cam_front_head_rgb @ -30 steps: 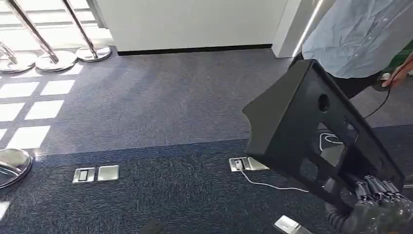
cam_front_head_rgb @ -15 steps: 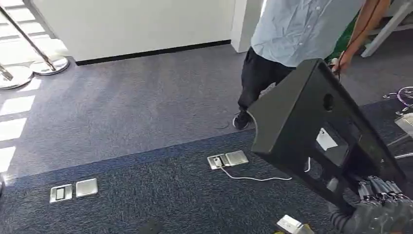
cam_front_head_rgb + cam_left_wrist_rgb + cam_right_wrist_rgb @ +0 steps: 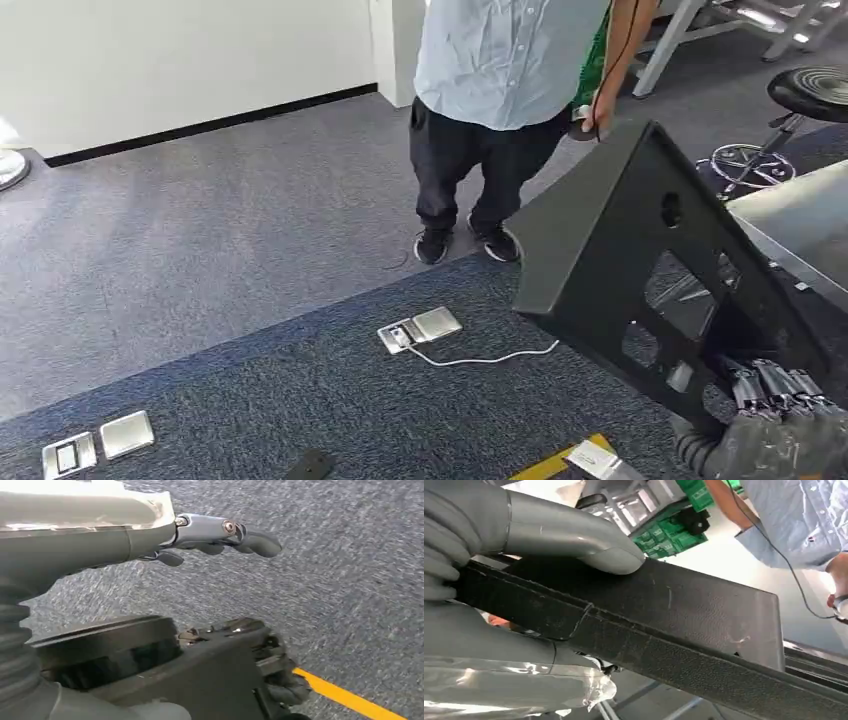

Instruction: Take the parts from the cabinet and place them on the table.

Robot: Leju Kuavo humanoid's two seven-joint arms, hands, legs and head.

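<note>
A large black angular part with round and square cut-outs is held up at the lower right of the head view, tilted. My right hand grips its lower edge. In the right wrist view the thumb presses on the part's textured black edge. My left hand hangs over the carpet with its fingers stretched out and nothing in them. A grey table shows at the right edge, behind the part.
A person in a light shirt and dark trousers stands close ahead, holding a cabled device. A black stool stands beyond the table. Floor sockets with a white cable and a yellow floor line lie on the carpet.
The whole view has swung to the right: the person has slid toward the middle and the table and stool have come in. The black part stays in my right hand.
</note>
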